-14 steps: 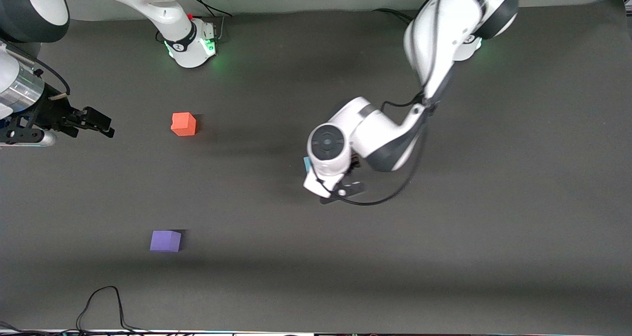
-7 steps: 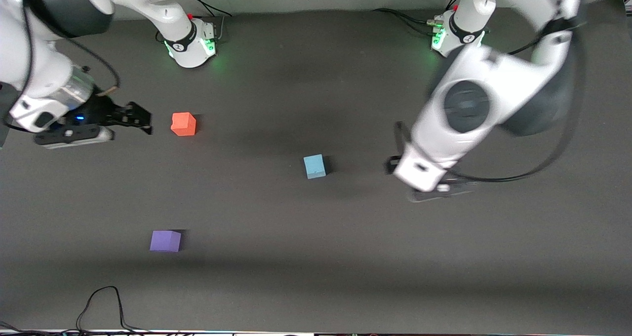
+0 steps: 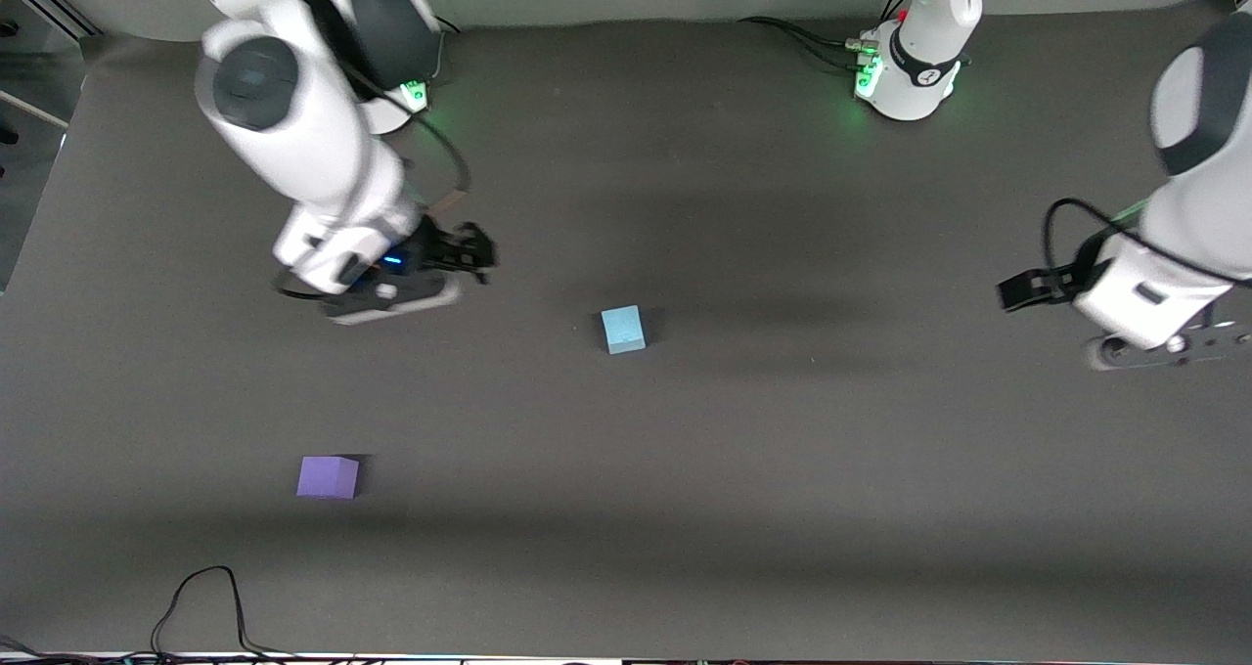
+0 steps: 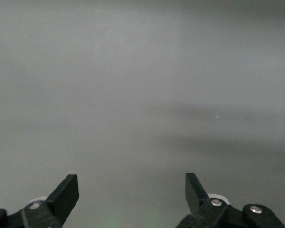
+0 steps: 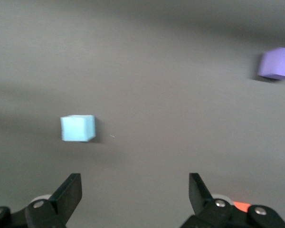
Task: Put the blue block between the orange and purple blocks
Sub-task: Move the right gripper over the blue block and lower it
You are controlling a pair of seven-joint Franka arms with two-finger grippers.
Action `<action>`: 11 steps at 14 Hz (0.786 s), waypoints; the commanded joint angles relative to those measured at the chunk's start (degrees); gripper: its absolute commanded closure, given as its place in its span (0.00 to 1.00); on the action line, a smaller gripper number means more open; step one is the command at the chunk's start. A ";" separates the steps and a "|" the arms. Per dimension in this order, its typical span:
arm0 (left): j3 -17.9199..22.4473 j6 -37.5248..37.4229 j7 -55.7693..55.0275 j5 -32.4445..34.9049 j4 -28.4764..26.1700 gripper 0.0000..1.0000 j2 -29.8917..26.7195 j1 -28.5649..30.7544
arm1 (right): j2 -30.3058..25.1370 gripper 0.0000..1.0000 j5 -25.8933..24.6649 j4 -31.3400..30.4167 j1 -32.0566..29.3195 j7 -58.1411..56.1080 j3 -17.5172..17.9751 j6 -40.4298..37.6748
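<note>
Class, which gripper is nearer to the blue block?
Right. The right gripper hovers high up, off to the side of the blue block, toward the right arm's end; the left gripper is much farther off.

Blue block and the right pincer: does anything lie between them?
No. In the right wrist view, only bare mat separates the blue block from the open right pincer.
</note>
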 commanded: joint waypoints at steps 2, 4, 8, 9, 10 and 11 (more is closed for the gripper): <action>13.95 5.69 6.91 -0.51 -14.40 0.00 -11.10 -8.26 | 13.58 0.00 -1.01 12.47 6.51 9.63 -0.65 1.88; 16.99 4.82 7.36 0.63 -14.86 0.00 -12.34 -10.94 | 17.64 0.00 -1.10 11.26 9.16 13.06 -0.65 11.54; 15.85 5.96 7.36 -0.16 -14.86 0.00 -12.78 -10.15 | 20.46 0.00 -5.74 3.55 12.95 18.17 -1.27 25.07; 15.94 5.27 7.36 -0.16 -14.86 0.00 -12.78 -10.76 | 20.37 0.00 -5.93 -0.05 13.03 18.35 -1.27 29.46; 15.94 5.09 7.27 -0.24 -14.95 0.00 -12.87 -10.76 | 20.29 0.00 -5.94 -3.74 12.86 18.35 -1.27 33.68; 15.94 5.09 7.27 -0.59 -14.86 0.00 -12.87 -10.76 | 19.76 0.00 -6.02 -6.82 12.77 18.26 -1.27 36.42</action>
